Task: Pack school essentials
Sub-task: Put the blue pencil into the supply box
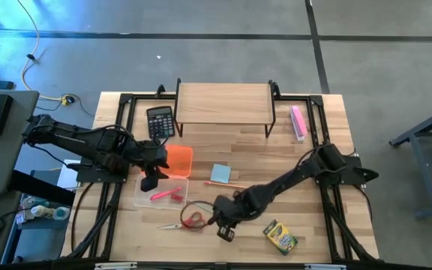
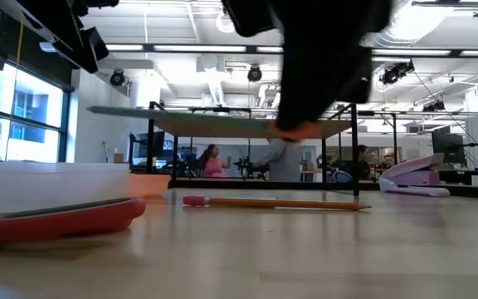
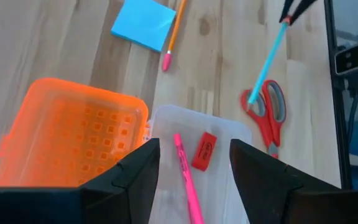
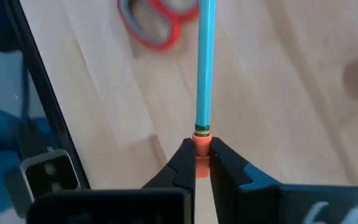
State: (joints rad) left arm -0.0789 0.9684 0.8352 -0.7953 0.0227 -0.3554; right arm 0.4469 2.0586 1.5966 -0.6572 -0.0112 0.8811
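Note:
My right gripper (image 4: 202, 163) hovers near the table's near edge, right of the red-handled scissors (image 1: 190, 219), shut on a thin blue-green pencil (image 4: 204, 62). My left gripper (image 3: 194, 180) is open above a clear box (image 1: 160, 193) that holds the pink pen (image 3: 185, 177) and the red eraser (image 3: 204, 150). The box's orange lid (image 1: 179, 159) lies open beside it. The light blue notepad (image 1: 220, 173) and the orange pencil (image 1: 227, 183) lie flat on the table. The crayon box (image 1: 280, 237) rests to the right of my right gripper. My right gripper pinches the pencil's orange eraser end (image 4: 202, 138) between its two fingertips. The fingers come from the table's right, slanting down, at a wide angle to the pencil. The pencil's shaft (image 3: 269, 56) sticks out ahead, nearly level, well above the table, toward the clear box.
A wooden riser (image 1: 223, 105) stands at the far edge, with the black calculator (image 1: 160, 121) to its left and the pale pink block (image 1: 298, 121) to its right. Black frame rails (image 1: 328, 217) run along both table sides. Bare wood lies between notepad and riser.

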